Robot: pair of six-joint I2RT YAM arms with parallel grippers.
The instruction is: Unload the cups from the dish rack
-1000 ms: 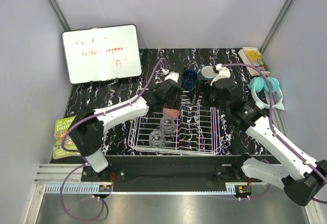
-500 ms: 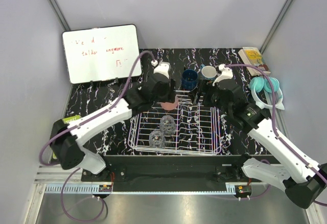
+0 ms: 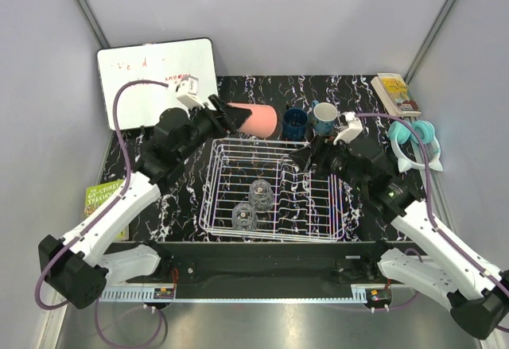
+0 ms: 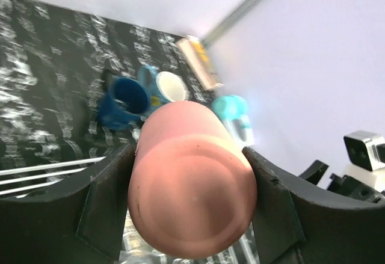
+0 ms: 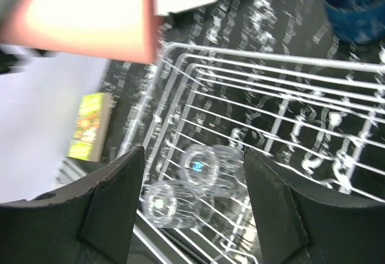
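Taking the salmon-pink tumbler (image 3: pixel 258 120) out of the dish rack (image 3: pixel 208 198) looks like the step in hand. The left hand (image 3: pixel 231 116) squeezes tight on it and holds it up in the air. The tumbler is tipped on its side, above the far left corner of the rack, with its open mouth toward the dark blue cup (image 3: pixel 295 123).

I think the next move is to pass it to the right hand. It must not bump the blue cup or the teal mug (image 3: pixel 324 115), which stand side by side just behind the rack.

The right hand (image 3: pixel 306 158) hangs over the right part of the rack, fingers wide apart, with nothing in them. Two clear glass cups (image 3: pixel 261 194) sit close together in the rack, so they look like the ones left to take out.

The tumbler is smooth and plain, with a round flat bottom.
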